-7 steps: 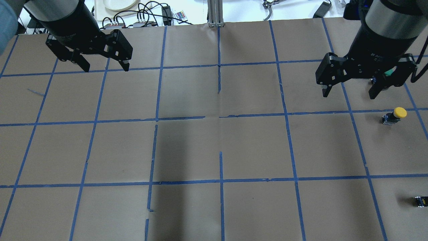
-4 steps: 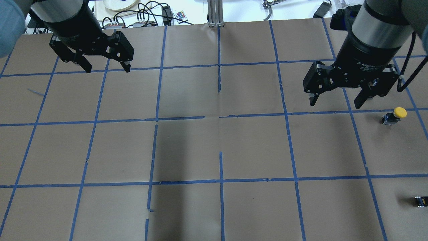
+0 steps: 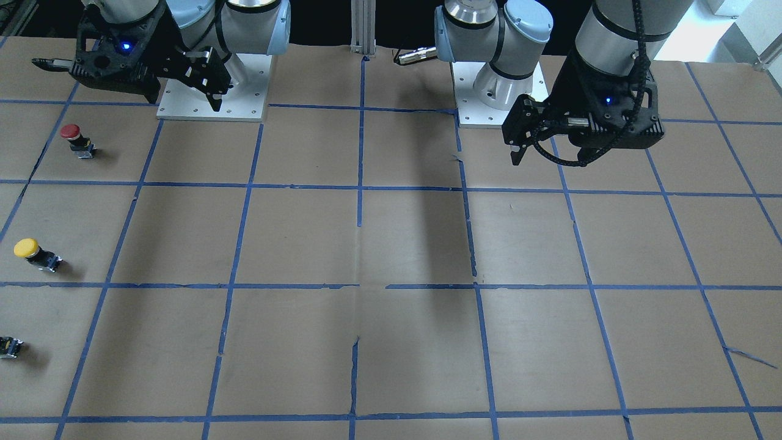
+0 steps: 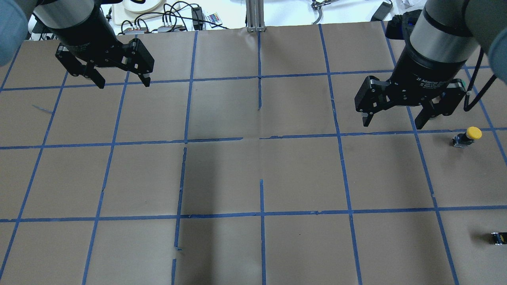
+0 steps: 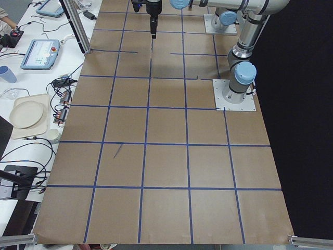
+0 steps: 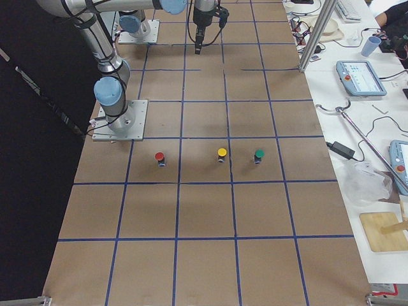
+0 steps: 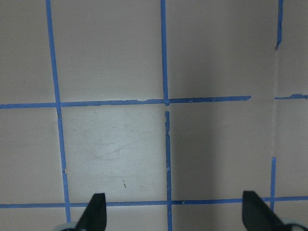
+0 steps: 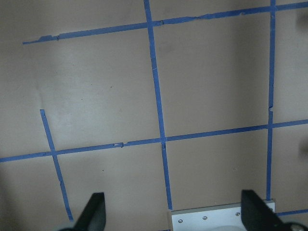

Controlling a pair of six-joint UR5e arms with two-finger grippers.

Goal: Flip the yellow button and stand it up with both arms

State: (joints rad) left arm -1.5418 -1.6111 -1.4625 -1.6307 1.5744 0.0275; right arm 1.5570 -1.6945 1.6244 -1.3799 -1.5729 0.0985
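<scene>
The yellow button (image 4: 467, 137) stands on the brown paper at the far right, yellow cap up on its black body; it also shows in the front view (image 3: 33, 253) and the right side view (image 6: 222, 153). My right gripper (image 4: 393, 124) hangs open and empty above the table, to the left of the button and apart from it. Its fingertips (image 8: 94, 211) show spread in the right wrist view, with no button there. My left gripper (image 4: 123, 84) is open and empty at the far left; its fingertips (image 7: 98, 211) are spread over bare paper.
A red-capped button (image 3: 73, 135) and a green-capped button sit near the yellow button on the right side. Blue tape lines grid the table. The arm base plates (image 3: 211, 85) are at the robot's side.
My right gripper has moved slightly left. It is still open. My left gripper has barely shifted.
</scene>
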